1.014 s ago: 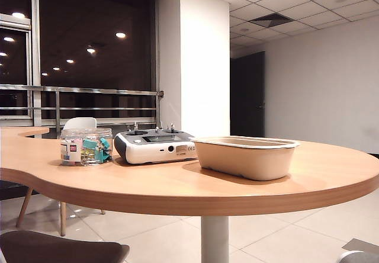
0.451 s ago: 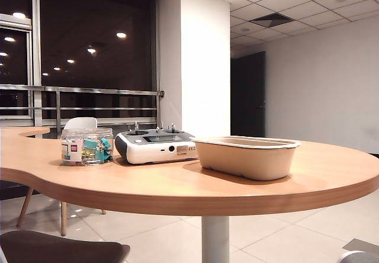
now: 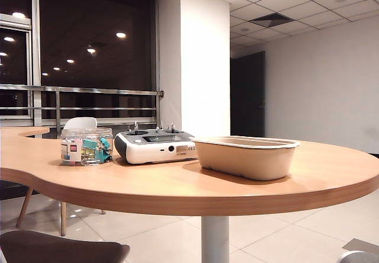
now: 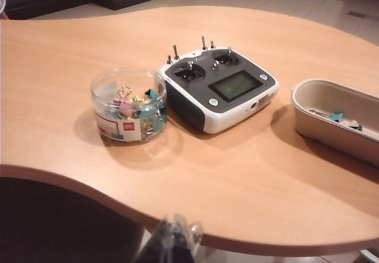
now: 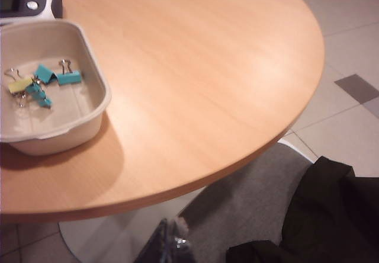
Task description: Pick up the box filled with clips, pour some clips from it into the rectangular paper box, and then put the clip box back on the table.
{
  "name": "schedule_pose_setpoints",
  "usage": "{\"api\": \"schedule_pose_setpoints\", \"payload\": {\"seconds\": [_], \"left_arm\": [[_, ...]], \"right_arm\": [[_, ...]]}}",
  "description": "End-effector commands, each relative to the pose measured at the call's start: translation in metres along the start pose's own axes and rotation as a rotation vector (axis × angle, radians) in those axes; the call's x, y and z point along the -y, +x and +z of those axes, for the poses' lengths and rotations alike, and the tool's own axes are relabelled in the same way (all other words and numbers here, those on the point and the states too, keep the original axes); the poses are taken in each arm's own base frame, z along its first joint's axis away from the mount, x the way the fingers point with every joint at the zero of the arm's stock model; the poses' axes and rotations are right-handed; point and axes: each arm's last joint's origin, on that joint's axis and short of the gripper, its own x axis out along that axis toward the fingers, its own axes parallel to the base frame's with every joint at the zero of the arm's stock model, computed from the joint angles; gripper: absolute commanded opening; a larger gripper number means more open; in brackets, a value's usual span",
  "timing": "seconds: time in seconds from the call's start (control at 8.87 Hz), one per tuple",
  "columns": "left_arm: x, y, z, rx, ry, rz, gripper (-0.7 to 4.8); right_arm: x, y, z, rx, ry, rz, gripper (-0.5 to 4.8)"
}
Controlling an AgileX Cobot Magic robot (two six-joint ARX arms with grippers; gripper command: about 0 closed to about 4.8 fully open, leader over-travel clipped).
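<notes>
Keep left gripper [image 4: 172, 239] and right gripper [image 5: 172, 242] closed, empty, at table [image 3: 177, 186] edge, six o'clock; leave clip box [image 3: 86, 146] upright.

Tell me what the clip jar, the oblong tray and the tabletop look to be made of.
The clip jar: clear glossy plastic, apparently; clips show through its wall, with a paper-like label. The oblong tray: beige matte moulded fibre or pulp, judging by its dull surface and rolled rim. The tabletop: light wood or wood-look laminate, with faint grain and a soft sheen; which one is unclear.

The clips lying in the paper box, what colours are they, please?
Mostly teal clips, one yellow; clearest in the right wrist view.
</notes>
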Motion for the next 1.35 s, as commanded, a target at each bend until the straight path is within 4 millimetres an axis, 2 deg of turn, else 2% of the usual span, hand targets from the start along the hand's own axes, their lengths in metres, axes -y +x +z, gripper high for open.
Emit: {"api": "schedule_pose_setpoints", "payload": {"seconds": [0.11, 0.23, 0.56, 0.68, 0.79, 1.01, 1.35], "left_arm": [[-0.002, -0.002, 0.005, 0.166, -0.019, 0.006, -0.06], [-0.014, -0.009, -0.009, 0.212, -0.013, 0.117, -0.06], [-0.027, -0.011, -0.025, 0.239, -0.010, 0.168, -0.06], [-0.031, -0.011, -0.037, 0.241, -0.020, 0.213, -0.06], [-0.033, -0.011, -0.040, 0.230, -0.025, 0.231, -0.06], [-0.034, -0.011, -0.040, 0.218, 0.085, 0.253, -0.06], [-0.034, -0.011, -0.041, 0.210, 0.075, 0.248, 0.13]], "right_arm": [[0.000, 0.000, 0.000, -0.001, -0.003, -0.003, 0.00], [0.000, 0.000, 0.000, -0.002, -0.003, -0.006, 0.00], [0.000, 0.000, 0.000, -0.002, -0.003, -0.005, 0.00], [0.000, 0.000, 0.000, -0.002, -0.003, -0.006, 0.00], [0.000, 0.000, 0.000, -0.005, -0.003, -0.005, 0.00], [0.000, 0.000, 0.000, -0.005, -0.003, -0.005, 0.00], [0.000, 0.000, 0.000, -0.005, -0.003, -0.005, 0.00]]}}
